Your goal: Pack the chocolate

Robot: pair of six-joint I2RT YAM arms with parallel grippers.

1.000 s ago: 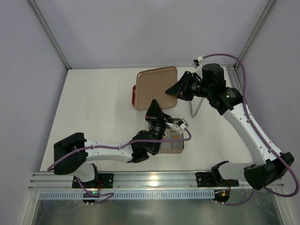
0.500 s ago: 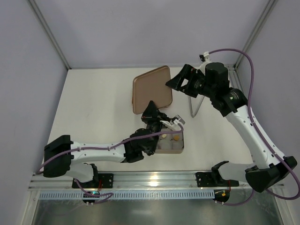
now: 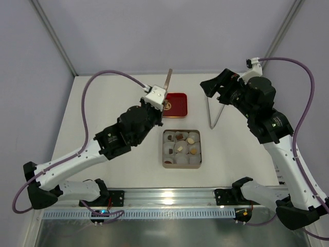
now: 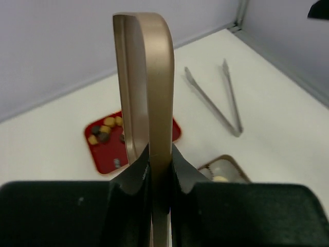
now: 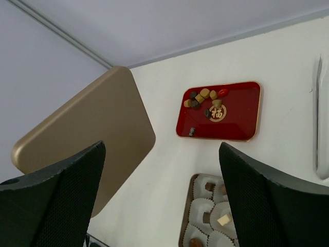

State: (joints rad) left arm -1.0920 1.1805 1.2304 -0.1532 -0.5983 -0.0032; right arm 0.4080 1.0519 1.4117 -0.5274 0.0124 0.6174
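Observation:
Several pieces of the chocolate lie in a heap on a red tray, also seen in the left wrist view as the chocolate on the tray. More pieces sit in white paper cups inside the gold box. My left gripper is shut on the gold lid, holding it raised and edge-up above the table. My right gripper hangs open and empty, high above the table, with the lid to its left.
Metal tongs lie on the white table right of the red tray, also seen as the tongs in the left wrist view. Frame posts and grey walls close in the table at the back and sides.
The right gripper opened, let go of the lid and drew back to the right. The left arm lifted the lid and turned it on edge, uncovering the red tray.

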